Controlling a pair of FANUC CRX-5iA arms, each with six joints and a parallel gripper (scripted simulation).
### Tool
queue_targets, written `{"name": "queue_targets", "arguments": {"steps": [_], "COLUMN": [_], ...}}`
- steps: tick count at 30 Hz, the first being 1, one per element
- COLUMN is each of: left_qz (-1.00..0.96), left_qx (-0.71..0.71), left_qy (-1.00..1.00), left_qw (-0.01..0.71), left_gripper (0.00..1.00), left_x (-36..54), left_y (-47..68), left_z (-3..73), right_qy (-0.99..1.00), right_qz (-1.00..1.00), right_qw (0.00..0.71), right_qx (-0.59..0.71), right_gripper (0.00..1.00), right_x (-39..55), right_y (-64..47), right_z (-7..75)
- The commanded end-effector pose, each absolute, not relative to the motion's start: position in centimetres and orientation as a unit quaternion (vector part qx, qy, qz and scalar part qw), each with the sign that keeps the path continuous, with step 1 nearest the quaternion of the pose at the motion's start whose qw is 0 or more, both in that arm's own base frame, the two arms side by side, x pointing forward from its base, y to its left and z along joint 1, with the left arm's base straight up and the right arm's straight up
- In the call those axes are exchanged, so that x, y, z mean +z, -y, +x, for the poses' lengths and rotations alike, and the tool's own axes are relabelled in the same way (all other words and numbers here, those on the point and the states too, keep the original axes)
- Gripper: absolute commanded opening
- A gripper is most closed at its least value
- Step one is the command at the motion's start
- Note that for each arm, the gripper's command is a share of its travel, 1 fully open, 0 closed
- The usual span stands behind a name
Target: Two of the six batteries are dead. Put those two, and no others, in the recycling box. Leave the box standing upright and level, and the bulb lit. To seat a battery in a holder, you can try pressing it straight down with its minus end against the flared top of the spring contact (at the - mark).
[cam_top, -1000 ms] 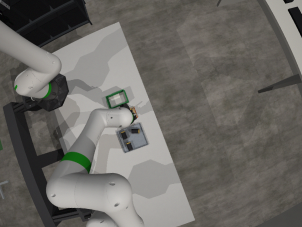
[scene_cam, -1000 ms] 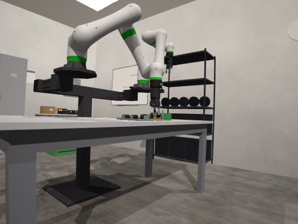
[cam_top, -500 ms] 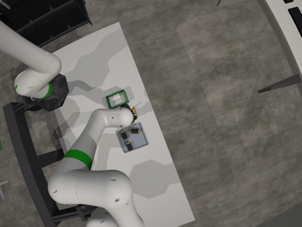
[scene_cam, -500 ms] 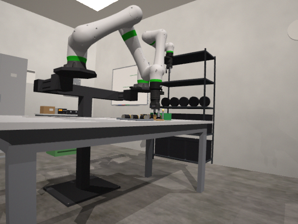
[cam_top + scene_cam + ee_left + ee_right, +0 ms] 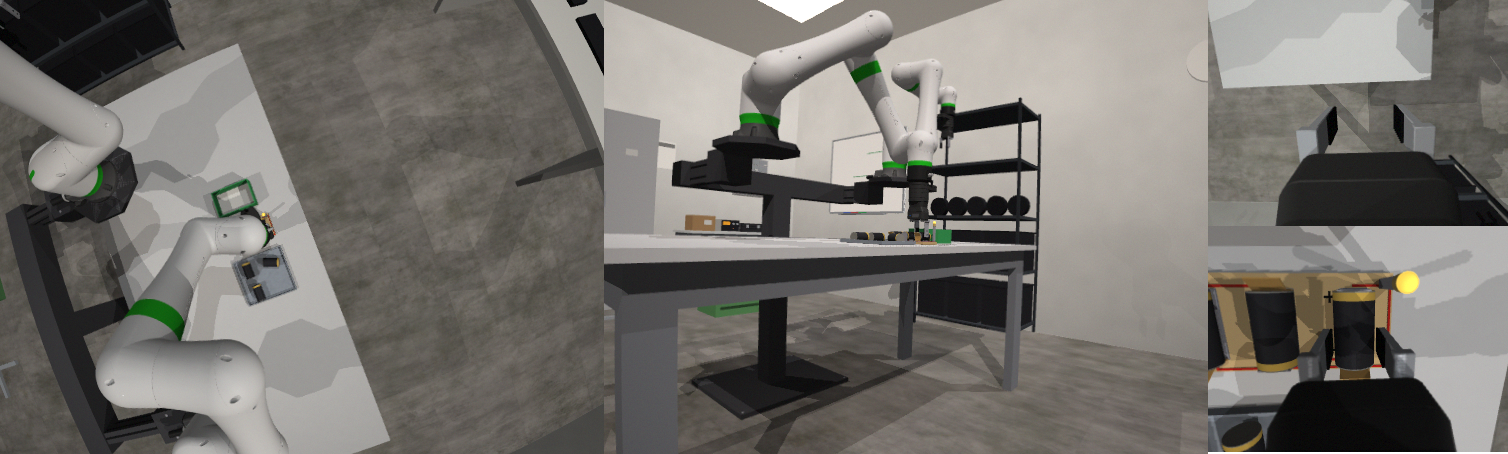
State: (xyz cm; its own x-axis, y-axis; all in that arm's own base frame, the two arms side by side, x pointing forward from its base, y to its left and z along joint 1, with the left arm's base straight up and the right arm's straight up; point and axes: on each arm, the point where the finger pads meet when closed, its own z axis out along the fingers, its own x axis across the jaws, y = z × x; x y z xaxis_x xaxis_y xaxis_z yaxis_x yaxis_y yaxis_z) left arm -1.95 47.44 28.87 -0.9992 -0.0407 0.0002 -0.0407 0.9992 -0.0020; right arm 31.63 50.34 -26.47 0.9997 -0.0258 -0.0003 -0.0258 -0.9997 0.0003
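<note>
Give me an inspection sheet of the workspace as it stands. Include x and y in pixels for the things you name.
Surface: pale tabletop (image 5: pixel 300 320) (image 5: pixel 804 254), patched with shadow.
Recycling box: green (image 5: pixel 253 194) (image 5: pixel 944 236), upright; no battery visible inside.
Bulb: lit yellow (image 5: pixel 263 214) (image 5: pixel 934 223) (image 5: pixel 1407 282).
Batteries: three in the grey tray (image 5: pixel 291 270); three in view on the holder board (image 5: pixel 1315 326).
Clutter: nothing seen.
Left gripper (image 5: pixel 1365 125): open, empty.
Right gripper (image 5: pixel 1354 348): open around the battery (image 5: pixel 1354 333) nearest the bulb, gaps both sides.
Cables: nothing seen.
Surroundings: black shelf rack (image 5: pixel 1020 150), whiteboard (image 5: pixel 854 195).

Narrow gaps flank end battery (image 5: pixel 1353 331); lit bulb (image 5: pixel 1407 282) stands near far corner.
</note>
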Motion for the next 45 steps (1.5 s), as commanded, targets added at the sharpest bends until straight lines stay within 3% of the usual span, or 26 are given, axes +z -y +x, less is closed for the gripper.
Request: {"name": "queue_targets", "arguments": {"steps": [1, 29, 45], "left_qz": [0.020, 0.020, 0.020], "left_qx": [0.000, 0.000, 0.000], "left_qy": [1.000, 1.000, 1.000], "left_qw": [0.000, 0.000, 0.000], "left_gripper": [1.00, 1.00, 1.00], "left_x": [29.0, 29.0, 29.0], "left_y": [-47.5, -47.5, -47.5], "left_z": [-1.9, -1.9, -1.9], "right_qy": [0.013, 0.013, 0.013], "right_qz": [1.000, 1.000, 1.000], "right_qw": [-0.001, -0.001, -0.001], "right_qx": [0.000, 0.000, 0.000], "right_gripper": [0.90, 0.90, 0.90], "right_x": [-26.4, -25.2, -18.7], "right_y": [-50.4, -50.4, -50.4], "right_z": [31.7, 31.7, 31.7]}}
